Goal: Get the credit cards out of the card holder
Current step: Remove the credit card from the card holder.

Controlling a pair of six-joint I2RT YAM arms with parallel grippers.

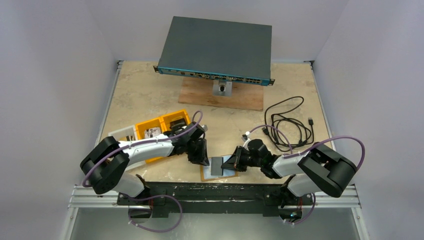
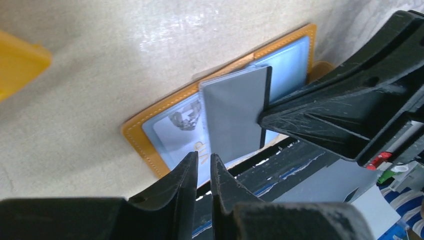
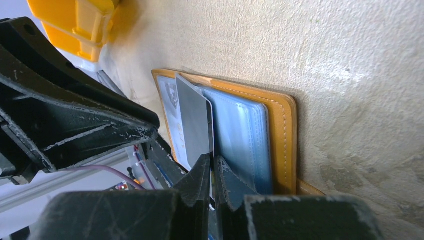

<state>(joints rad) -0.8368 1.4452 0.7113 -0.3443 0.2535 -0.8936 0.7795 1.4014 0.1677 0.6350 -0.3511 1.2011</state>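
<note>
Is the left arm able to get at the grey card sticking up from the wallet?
Probably yes. The left claw sits right beside the grey card, jaws a little apart, nothing in between. The right claw pinches the card's other edge above the wallet, so only the near edge is free.

At the near edge of the table, the left gripper and right gripper close in from either side on a grey card over the tan card holder. A yellow tray sits behind the left arm and a coiled black cable behind the right. At the far side, a dark network switch stands above a wooden board.
</note>
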